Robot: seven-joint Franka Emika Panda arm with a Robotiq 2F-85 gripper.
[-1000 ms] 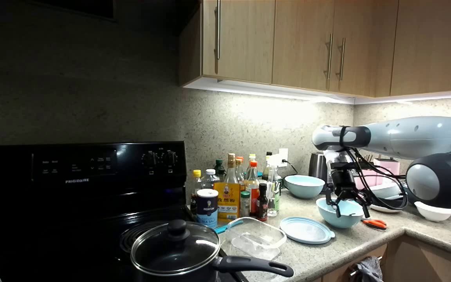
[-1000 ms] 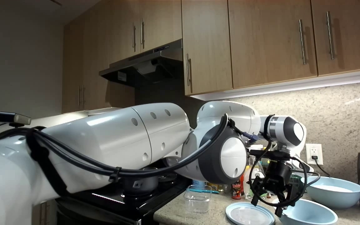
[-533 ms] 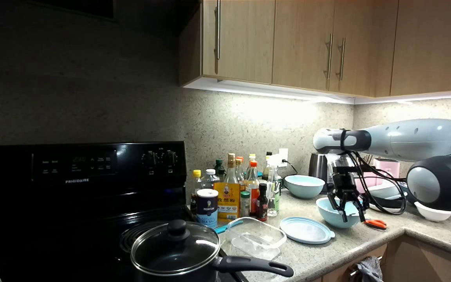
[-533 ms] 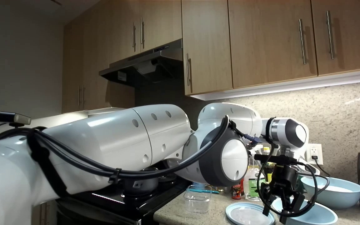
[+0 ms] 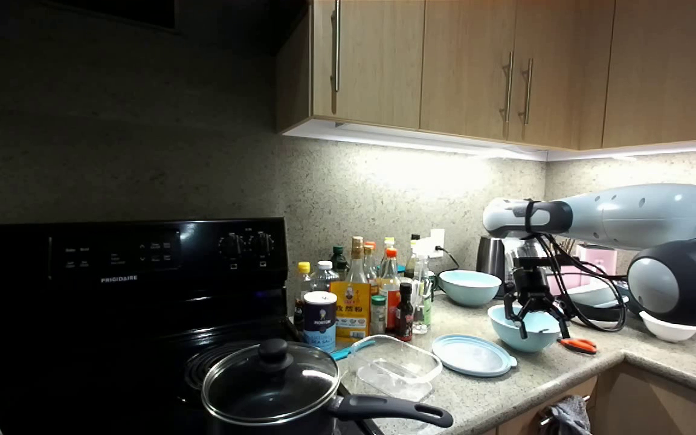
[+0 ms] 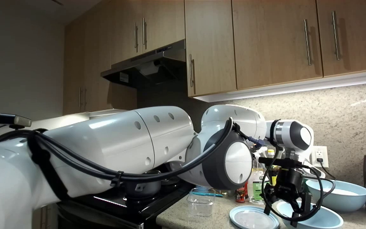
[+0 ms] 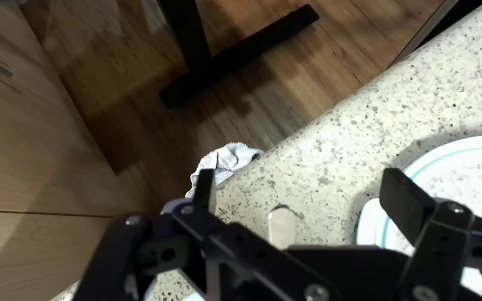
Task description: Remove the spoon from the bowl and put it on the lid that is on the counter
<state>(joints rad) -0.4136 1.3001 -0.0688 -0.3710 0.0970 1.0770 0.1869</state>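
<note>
Counter (image 5: 482,396): speckled, stone-like slab with a rounded front edge, being shown in every view.

Bowl (image 5: 538,342): wide, round, smooth, pale blue-green, plain-rimmed; being supported upright by the counter.

Lid (image 5: 472,355): pale blue disc with a raised rim, a small tab and a lighter centre; being borne flat by the counter, just beside the bowl.

Gripper (image 5: 544,331): black, angular, jointed; its two fingers (image 7: 404,203) are being held wide apart. It is being seen against the bowl in both exterior views; whether the bowl is being touched cannot be told.

Spoon (image 7: 282,228): flat, glossy, pale handle with a rounded end, being framed between the fingers in the wrist view. The remainder is being hidden by the gripper; how it is being held by the bowl cannot be told.

Container (image 5: 396,359): clear, squarish, round-cornered; being placed between the lid and the covered pot.

Covered pot (image 5: 272,389): dark, round, glass-topped, metal-rimmed, long-handled; being carried by the stove (image 5: 112,347), black and glossy.

Matching bowl (image 5: 470,290): smooth, round, pale blue; being stood farther back, near the wall.

Cloth (image 5: 570,415): grey, soft, creased; being hung below the counter's edge.
</note>
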